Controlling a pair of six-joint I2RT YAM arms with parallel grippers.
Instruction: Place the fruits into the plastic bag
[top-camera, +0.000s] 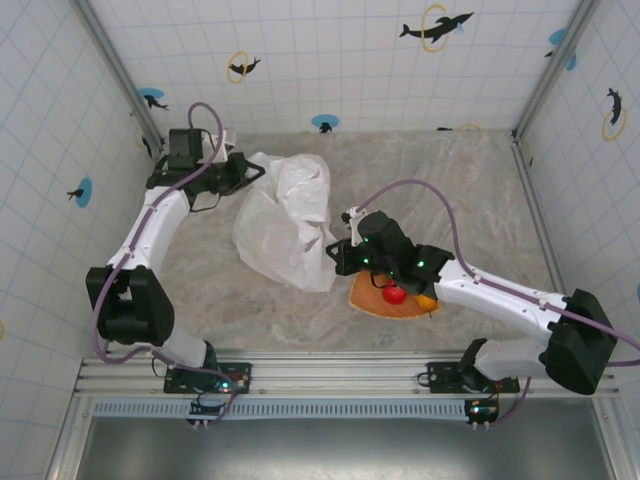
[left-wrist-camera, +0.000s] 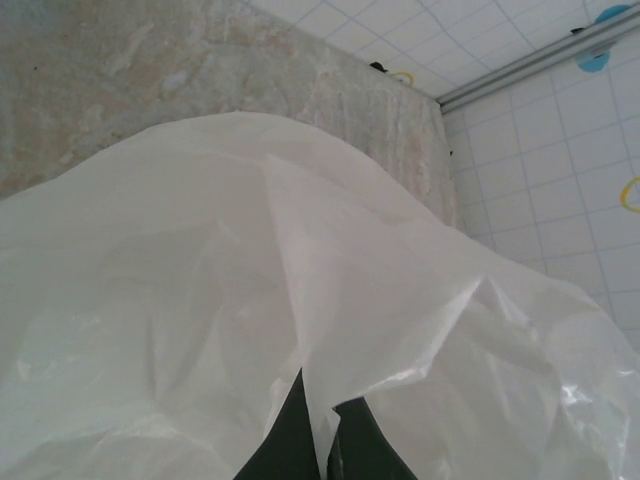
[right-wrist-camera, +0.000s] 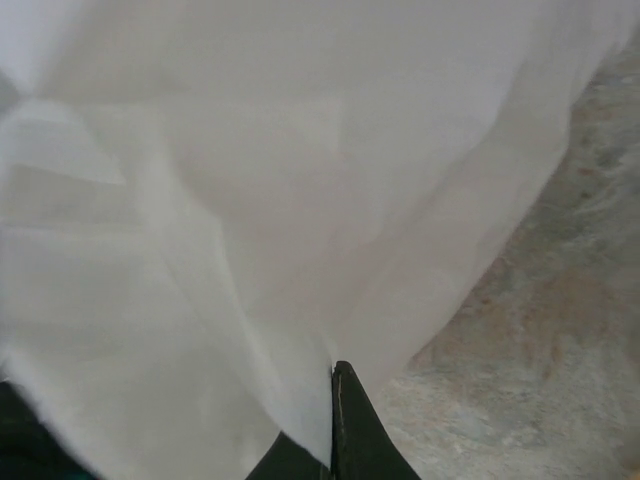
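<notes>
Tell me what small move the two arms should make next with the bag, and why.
Probably lift both slightly and ease them apart to spread the bag. The left gripper and right gripper are each shut on its plastic at opposite sides, it lies slumped with no clear opening, and a red fruit sits on the orange tray.

No legible text or labels

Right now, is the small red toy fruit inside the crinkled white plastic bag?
No, the small red toy fruit lies on the flat orange tray, outside the crinkled white plastic bag.
</notes>
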